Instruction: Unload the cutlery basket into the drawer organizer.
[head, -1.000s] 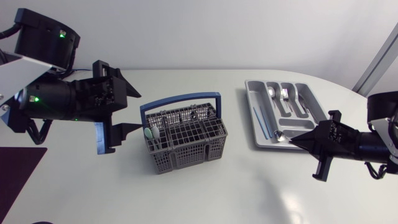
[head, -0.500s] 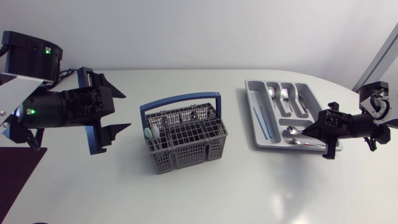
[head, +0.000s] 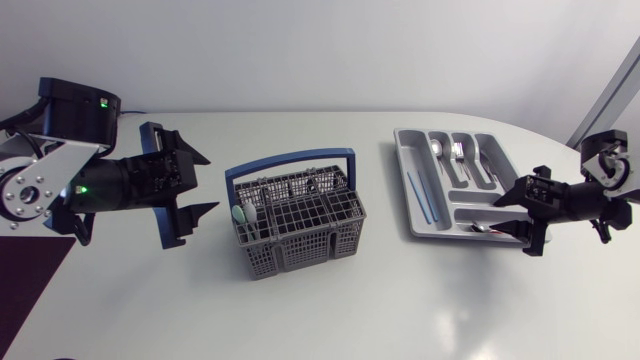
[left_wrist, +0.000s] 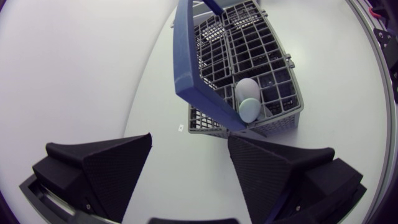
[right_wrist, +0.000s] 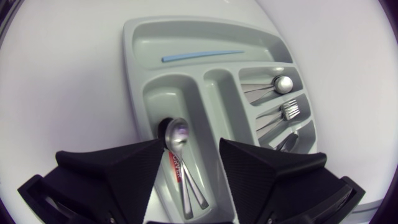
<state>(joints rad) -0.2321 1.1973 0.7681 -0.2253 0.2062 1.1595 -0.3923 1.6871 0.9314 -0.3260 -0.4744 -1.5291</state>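
Two arms, both idle of load. The left gripper sits just left of the cutlery basket, fingers spread wide, nothing between them. The right gripper is over the near right end of the drawer organizer, fingers also spread. A spoon lies loose in the compartment under them, not pinched.

The basket stands mid-worktop, upright, with its blue handle arched over it. The organizer is well apart to the right. It already holds a blue stick in the long left slot and another spoon and a fork in the far slots.

Likely step: left arm fetches the next item. The left wrist view shows a pale-handled piece standing in the basket's left end cell, just ahead of the fingers. It is one of two things I can make out in there.

To do it well:
- Come down from above, not from the side, or the blue handle blocks the way.
- Keep one finger each side of the pale top, clear of the grid walls.
- Pinch low enough on the rounded top that it can't slip.
- Lift straight up so the light basket doesn't drag or tip.
- Raise the right arm straight off the organizer first, so it doesn't nudge the loose spoon.
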